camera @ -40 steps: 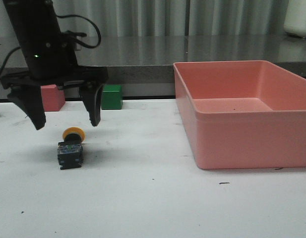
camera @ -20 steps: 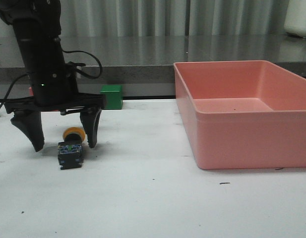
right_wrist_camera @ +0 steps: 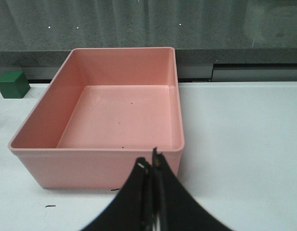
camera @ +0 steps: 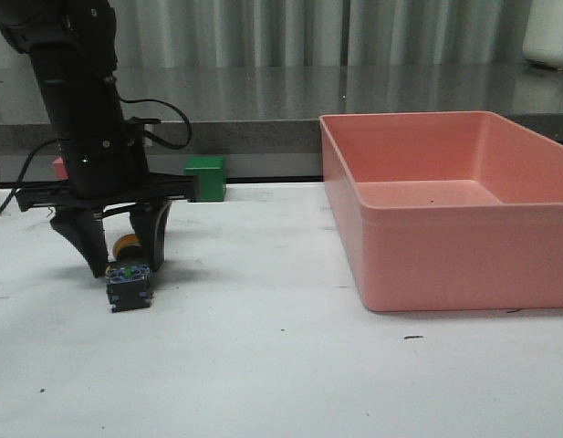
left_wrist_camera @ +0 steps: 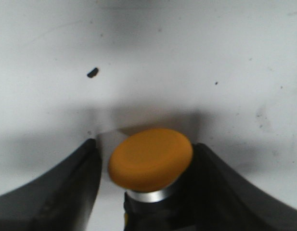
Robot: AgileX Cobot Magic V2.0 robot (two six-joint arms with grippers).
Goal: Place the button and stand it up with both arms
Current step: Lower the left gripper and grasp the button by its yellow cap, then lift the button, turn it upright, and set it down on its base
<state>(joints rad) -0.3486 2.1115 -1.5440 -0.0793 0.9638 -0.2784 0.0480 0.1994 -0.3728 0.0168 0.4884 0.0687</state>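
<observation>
1. White tabletop fills the lower half of the front view, and we see a broad bare stretch across its centre and bottom.
2. At the right of that view we find a pink bin, its near wall and left wall rising well apart from everything on the left side.
3. Toward the back edge of the table, left of centre, we see a green cube and, just beside the arm's edge, a sliver of a pink cube.
4. Our left gripper stands at the left of the front view, its fingers apart and pointing down at the table.
5. We see the button lying on its side on the tabletop at lower left, black body toward the camera, yellow cap between the two fingers.
6. In the left wrist view the cap sits low in the frame; whether either finger touches it we cannot tell.
7. Our right gripper shows at the bottom centre of its wrist view, fingers pressed together, holding nothing.
</observation>
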